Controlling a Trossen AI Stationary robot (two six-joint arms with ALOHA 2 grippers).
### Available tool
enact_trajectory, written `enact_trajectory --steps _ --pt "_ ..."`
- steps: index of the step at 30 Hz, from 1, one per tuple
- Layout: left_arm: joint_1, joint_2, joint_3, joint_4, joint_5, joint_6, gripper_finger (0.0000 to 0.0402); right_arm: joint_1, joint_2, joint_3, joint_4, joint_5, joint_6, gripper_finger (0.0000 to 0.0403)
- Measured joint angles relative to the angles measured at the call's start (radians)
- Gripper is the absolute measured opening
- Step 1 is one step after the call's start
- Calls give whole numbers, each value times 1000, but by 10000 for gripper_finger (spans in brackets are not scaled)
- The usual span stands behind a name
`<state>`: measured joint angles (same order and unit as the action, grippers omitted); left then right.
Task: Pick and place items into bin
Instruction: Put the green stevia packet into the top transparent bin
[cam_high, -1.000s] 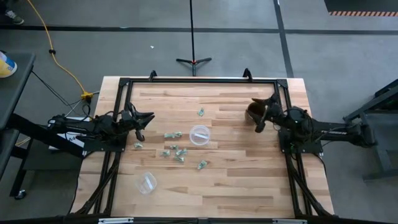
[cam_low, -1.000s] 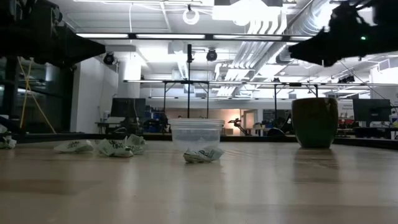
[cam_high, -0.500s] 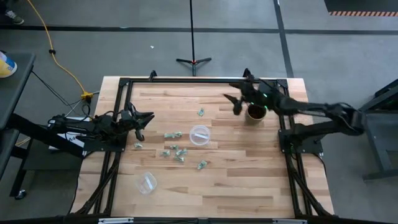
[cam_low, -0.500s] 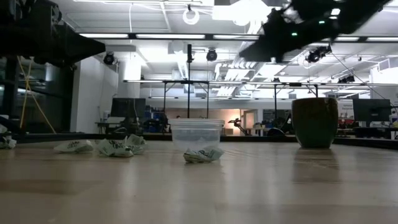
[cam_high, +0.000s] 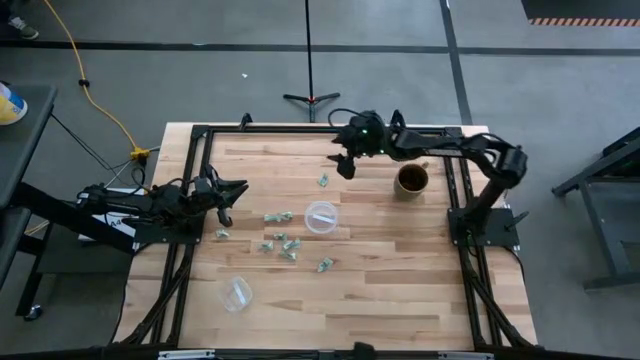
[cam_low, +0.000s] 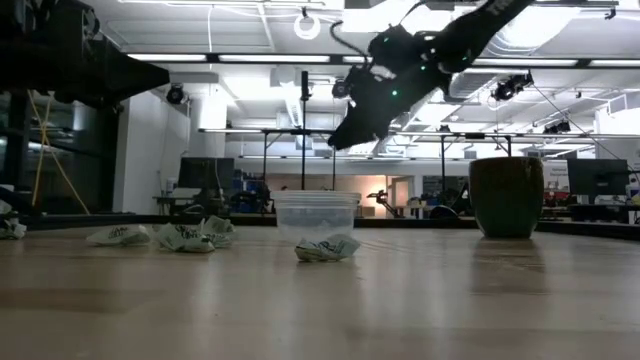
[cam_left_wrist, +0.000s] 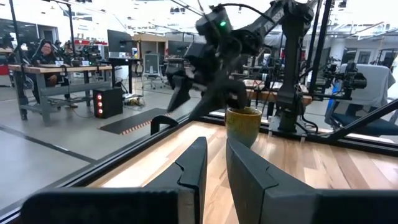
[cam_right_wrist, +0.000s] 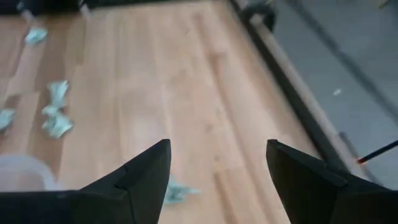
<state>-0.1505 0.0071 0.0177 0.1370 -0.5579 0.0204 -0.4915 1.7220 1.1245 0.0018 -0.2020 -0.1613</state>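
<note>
Several tiny pale green-grey pieces (cam_high: 285, 243) lie scattered on the wooden table, and one lies apart (cam_high: 323, 181) toward the far edge. My right gripper (cam_high: 345, 165) hangs open in the air just right of that lone piece. In the right wrist view the piece (cam_right_wrist: 177, 191) shows on the table below the open right gripper (cam_right_wrist: 217, 168), close to one finger. In the low view the right gripper (cam_low: 340, 140) is well above the table. My left gripper (cam_high: 226, 207) waits near the left edge; the left wrist view shows the left gripper (cam_left_wrist: 216, 168) with a narrow gap between its fingers.
An upright clear cup (cam_high: 321, 217) stands mid-table, with one piece (cam_low: 327, 248) in front of it. A second clear cup (cam_high: 236, 294) lies near the near-left corner. The brown mug (cam_high: 411, 180) stands right of my right gripper. A black frame (cam_high: 300, 130) rims the table.
My right arm has swung from beside the mug at the right edge toward the table's left and far side, passing over the mug. It now hangs over the lone far piece. The pieces, the cups and the mug have stayed put.
</note>
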Motion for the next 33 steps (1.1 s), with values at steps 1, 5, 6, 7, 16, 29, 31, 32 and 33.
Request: enact_trajectory --steps 1,5,6,7,16,29,31,32,33 --pt "0 0 0 -3 0 0 97 0 18 14 -19 -18 0 256" --pt "0 0 0 -9 0 0 97 12 72 37 -48 -95 -4 255" --pt "0 0 0 -11 0 0 97 16 82 37 -48 -102 -6 254" --pt "0 0 0 -14 0 0 97 22 92 37 -51 -102 -19 253" --pt "0 0 0 -67 0 0 97 68 210 37 -7 -83 -65 252" --pt "0 0 0 -70 0 0 97 66 277 37 26 39 -67 252" --pt "0 0 0 -75 0 0 97 66 277 37 25 33 -77 252" --pt "0 0 0 -78 0 1 97 66 277 37 25 32 -80 252" --pt "0 0 0 -79 0 3 97 67 277 37 25 32 -80 252"
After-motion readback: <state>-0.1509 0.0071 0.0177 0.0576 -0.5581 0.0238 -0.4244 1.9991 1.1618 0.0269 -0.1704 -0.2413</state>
